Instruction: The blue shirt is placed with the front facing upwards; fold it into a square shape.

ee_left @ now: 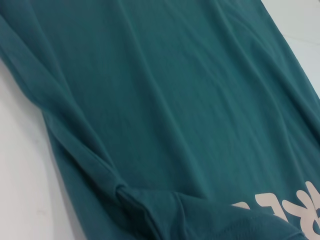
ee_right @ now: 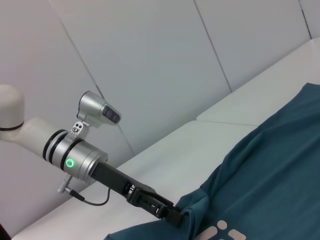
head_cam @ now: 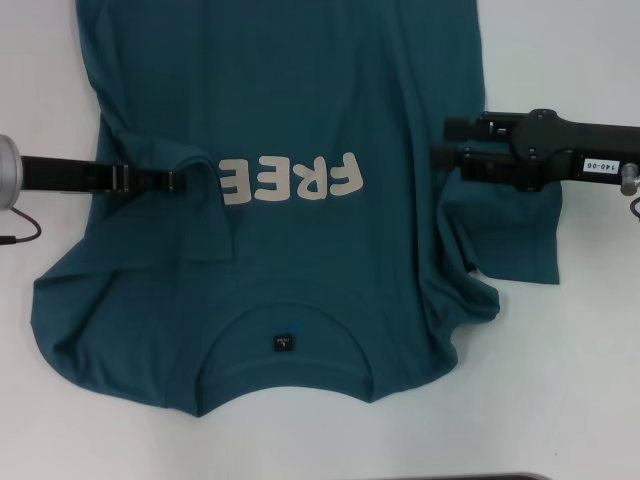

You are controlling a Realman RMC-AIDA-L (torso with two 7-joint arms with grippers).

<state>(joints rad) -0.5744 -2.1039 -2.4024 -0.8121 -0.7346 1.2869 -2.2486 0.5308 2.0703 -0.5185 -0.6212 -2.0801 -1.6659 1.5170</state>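
The blue shirt (head_cam: 300, 100) lies front up on the white table (head_cam: 570, 390), collar nearest me, with a small black neck label (head_cam: 283, 343) and cream letters "FREE" (head_cam: 290, 180). My left gripper (head_cam: 185, 182) is shut on a fold of the shirt's left sleeve, drawn in over the chest to the edge of the letters. The right wrist view shows that same left gripper (ee_right: 176, 219) pinching the cloth (ee_right: 270, 175). My right gripper (head_cam: 443, 143) hovers open above the shirt's right edge, nothing between its fingers. The right sleeve (head_cam: 515, 240) lies flat below it. The left wrist view holds teal fabric (ee_left: 175, 100), part of the letters and some white table.
The shirt's hem runs out of the head view at the far side. Bare white table (head_cam: 40, 420) lies on both sides and in front of the collar. A thin cable (head_cam: 20, 235) hangs by the left arm. A white wall (ee_right: 150, 60) rises behind the table.
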